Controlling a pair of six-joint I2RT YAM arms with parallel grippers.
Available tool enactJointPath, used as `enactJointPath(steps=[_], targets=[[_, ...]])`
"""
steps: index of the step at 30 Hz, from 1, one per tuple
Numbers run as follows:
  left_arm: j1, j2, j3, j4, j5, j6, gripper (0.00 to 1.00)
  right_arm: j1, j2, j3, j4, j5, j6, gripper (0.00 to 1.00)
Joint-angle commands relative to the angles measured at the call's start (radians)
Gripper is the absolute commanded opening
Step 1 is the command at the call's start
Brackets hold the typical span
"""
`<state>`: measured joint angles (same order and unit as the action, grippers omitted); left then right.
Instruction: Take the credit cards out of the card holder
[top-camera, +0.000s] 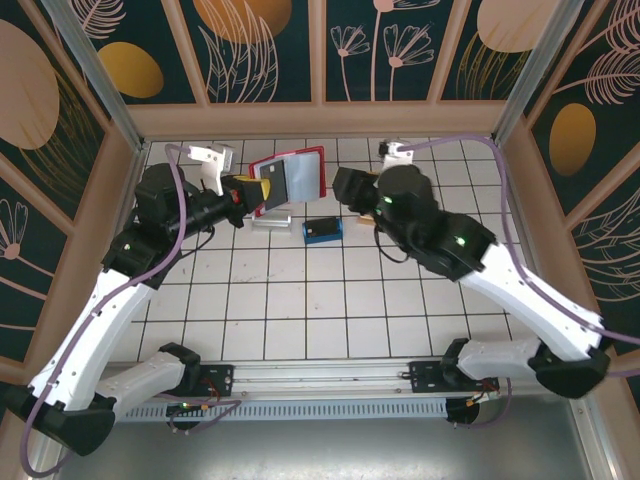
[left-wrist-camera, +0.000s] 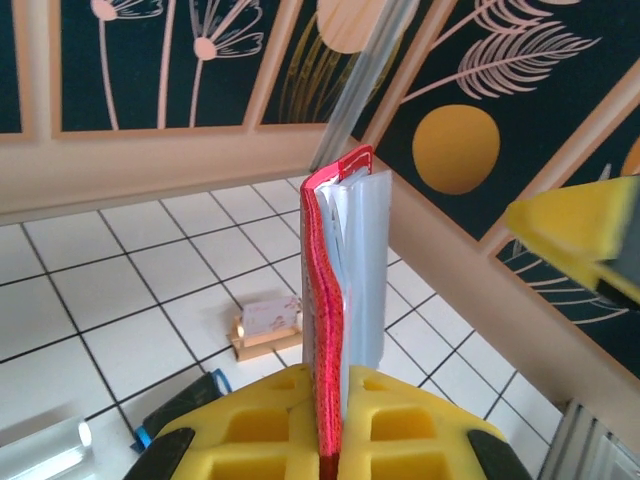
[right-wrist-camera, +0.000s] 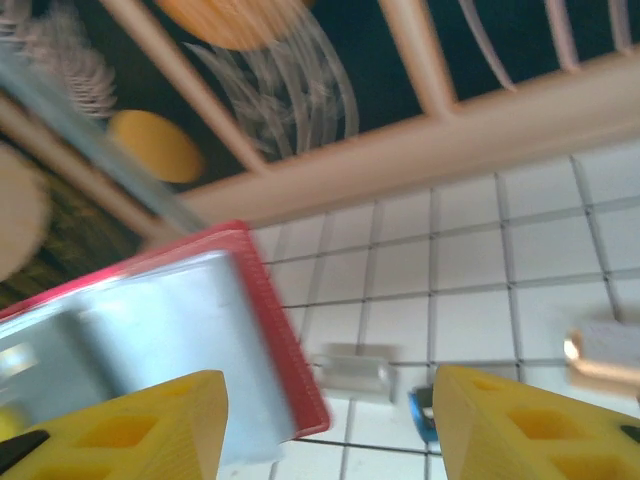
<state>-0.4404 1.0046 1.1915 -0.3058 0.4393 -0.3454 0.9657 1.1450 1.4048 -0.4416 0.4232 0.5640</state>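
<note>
white-tiled table w/ dark grout lines, boxed in by dark floral wall panels in pale wood frames, metal posts at the corners. left jaws are clamped tight on the bottom edge of the card holder, holding it upright off the table, its red cover and greyish see-through pockets fanning up and away from them. right jaws stand fairly wide w/ nothing between them, yellow fingers on either side of the gap. the holder's free corner sits just ahead of one finger, not yet in the gap. credit cards: can't tell them from the pockets, prob. inside. risks, as i judge it: right jaws could pinch pocket plastic or the whole red flap instead of a card edge, so the holder twists in the left jaws or gets yanked out. a card pulled at an angle could jam in its sleeve. a freed card could drop flat on the tiles, awkward to lift. on the table beyond the right jaws: silver block, blue block, copper-coloured block off to one side, all apart from the holder.
</note>
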Motion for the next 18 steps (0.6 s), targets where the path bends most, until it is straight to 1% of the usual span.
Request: enactJointPath(steps=[1, 3, 5, 8, 11, 13, 18], targets=[[-0.001, -0.031, -0.003, 0.133, 0.111, -0.03, 0.0, -0.004, -0.102, -0.107, 0.341, -0.351, -0.136, 0.57], [-0.001, -0.047, -0.027, 0.213, 0.188, -0.058, 0.0, -0.011, -0.107, -0.126, 0.415, -0.546, -0.168, 0.57], [-0.001, -0.06, -0.039, 0.28, 0.261, -0.087, 0.0, -0.011, -0.083, -0.112, 0.441, -0.728, -0.201, 0.57], [-0.002, -0.061, -0.025, 0.292, 0.31, -0.096, 0.0, -0.011, -0.038, -0.071, 0.447, -0.842, -0.179, 0.53], [-0.001, -0.057, -0.019, 0.283, 0.34, -0.093, 0.0, -0.01, -0.005, -0.037, 0.451, -0.924, -0.167, 0.49], [-0.001, -0.054, -0.021, 0.29, 0.362, -0.101, 0.0, -0.011, 0.015, -0.002, 0.416, -0.945, -0.176, 0.46], [-0.001, -0.059, -0.035, 0.334, 0.428, -0.128, 0.0, -0.014, 0.03, 0.046, 0.331, -0.88, -0.172, 0.41]])
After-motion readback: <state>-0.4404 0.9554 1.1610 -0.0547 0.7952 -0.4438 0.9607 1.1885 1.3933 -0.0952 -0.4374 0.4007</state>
